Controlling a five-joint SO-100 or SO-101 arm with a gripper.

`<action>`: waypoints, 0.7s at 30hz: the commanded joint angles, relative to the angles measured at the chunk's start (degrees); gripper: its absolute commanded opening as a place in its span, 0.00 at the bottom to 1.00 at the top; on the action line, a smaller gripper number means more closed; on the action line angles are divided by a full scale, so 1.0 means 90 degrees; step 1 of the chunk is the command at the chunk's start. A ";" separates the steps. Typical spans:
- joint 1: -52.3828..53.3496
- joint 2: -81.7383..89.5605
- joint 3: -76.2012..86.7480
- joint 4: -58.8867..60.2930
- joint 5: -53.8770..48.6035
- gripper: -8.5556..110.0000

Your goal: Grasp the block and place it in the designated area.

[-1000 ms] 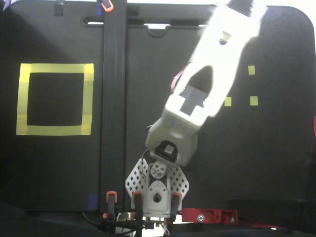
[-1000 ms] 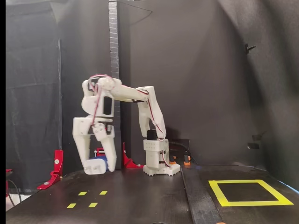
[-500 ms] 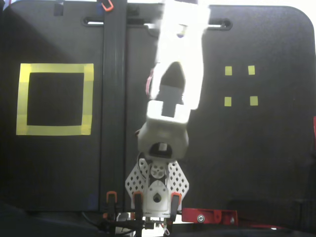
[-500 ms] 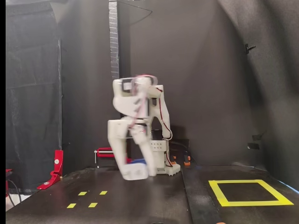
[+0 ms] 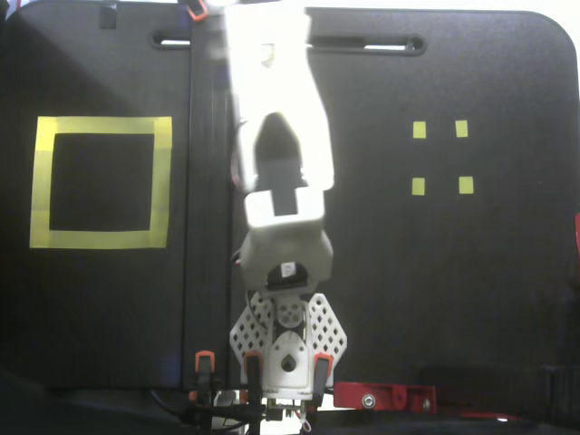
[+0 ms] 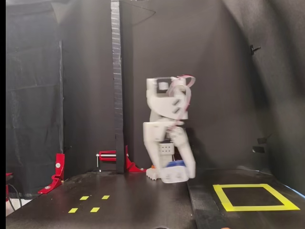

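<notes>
The black table carries the whole scene, and the white arm has swung across it: a second ago it reached toward the four small yellow squares on the right of the top-down fixed view, half a second ago it pointed near the middle, and now it leans left of centre, over the dark seam strip. In the side fixed view the arm has gone from over the small squares, past the base, to just left of the designated area, motion-blurred. So the carry is well underway and roughly two thirds across; the yellow square is empty and nothing in it has changed. The gripper hangs well above the table surface, not yet over the tape. The block shows only in the side view as a blue patch held between the white fingers; the top-down view hides it under the arm. Jaws look clamped on the block, though blur softens the edges. Judgement: remaining swing is short, then a lowering and release inside the tape outline; at this speed the risk is the block slipping or overshooting.
</notes>
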 commanded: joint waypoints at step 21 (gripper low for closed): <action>-0.3018 0.0596 0.0039 0.0771 0.2314 0.26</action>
